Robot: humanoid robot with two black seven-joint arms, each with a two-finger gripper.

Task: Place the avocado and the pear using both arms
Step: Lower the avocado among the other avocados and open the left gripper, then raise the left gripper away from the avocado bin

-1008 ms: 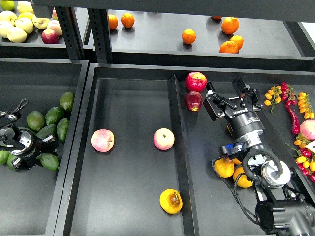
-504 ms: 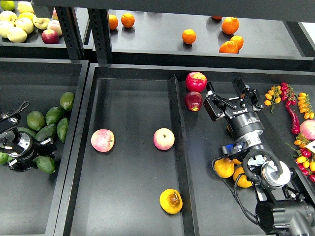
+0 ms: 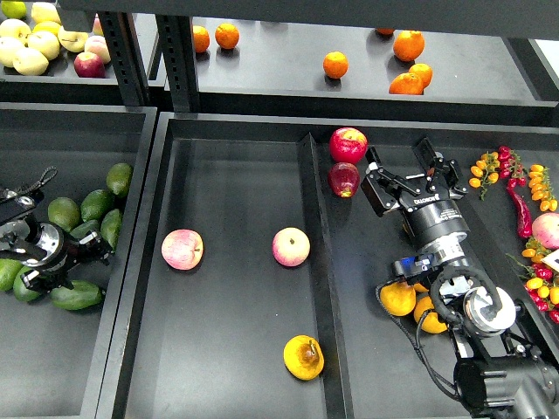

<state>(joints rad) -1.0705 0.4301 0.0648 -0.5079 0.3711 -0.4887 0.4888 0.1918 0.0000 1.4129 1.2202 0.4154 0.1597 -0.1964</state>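
Reaching among the avocados, the left gripper (image 3: pixel 87 253) is nearing the avocado (image 3: pixel 77 296) just below its jaws, whose opening I cannot tell; centring them matters, while the right gripper (image 3: pixel 410 173) is hanging open, empty.

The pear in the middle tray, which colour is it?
Yellow-orange pear with dark brown blotch; head view.
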